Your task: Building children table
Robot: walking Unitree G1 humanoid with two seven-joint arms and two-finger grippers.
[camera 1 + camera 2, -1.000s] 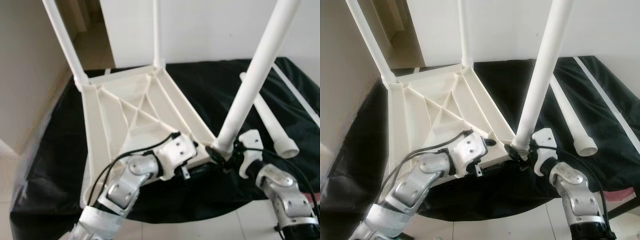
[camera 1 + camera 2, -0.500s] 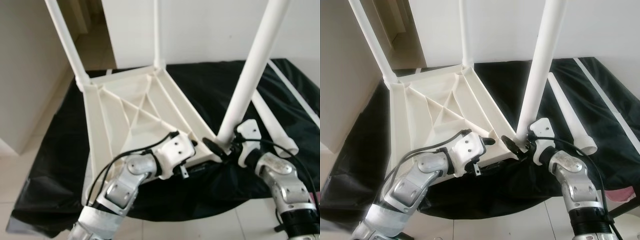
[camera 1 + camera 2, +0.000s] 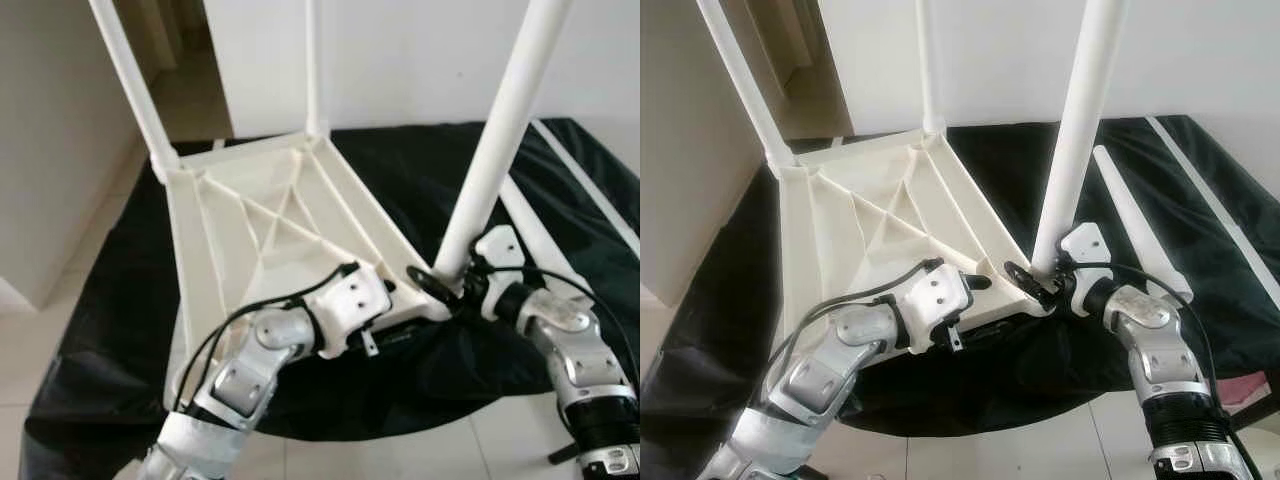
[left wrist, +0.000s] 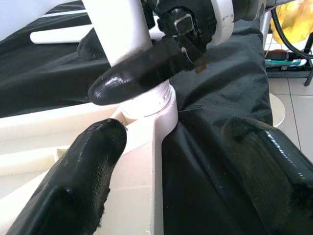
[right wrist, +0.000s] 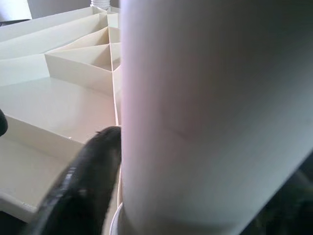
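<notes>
The cream table top point(image 3: 250, 230) lies upside down on a black cloth point(image 3: 420, 180), its ribbed underside facing up. Two white legs point(image 3: 135, 90) stand in its far corners. A third leg point(image 3: 495, 140) stands in the near right corner socket point(image 4: 149, 105), and my right gripper point(image 3: 446, 281) is shut on its base. My left gripper point(image 3: 392, 305) is open beside that corner. It straddles the rim, with one finger point(image 4: 88, 171) on the inside and the other over the cloth. A loose leg point(image 3: 1130, 220) lies on the cloth behind my right arm.
The cloth covers a raised table up to a white wall point(image 3: 400, 60) at the back. A doorway point(image 3: 185, 60) opens at the far left. Pale floor tiles point(image 3: 60, 330) lie left and in front. A white strip point(image 3: 1210, 190) crosses the cloth on the right.
The held leg has swung from a lean to the right to more upright in its socket. My right wrist has shifted up and back with it. My left gripper has stayed by the corner.
</notes>
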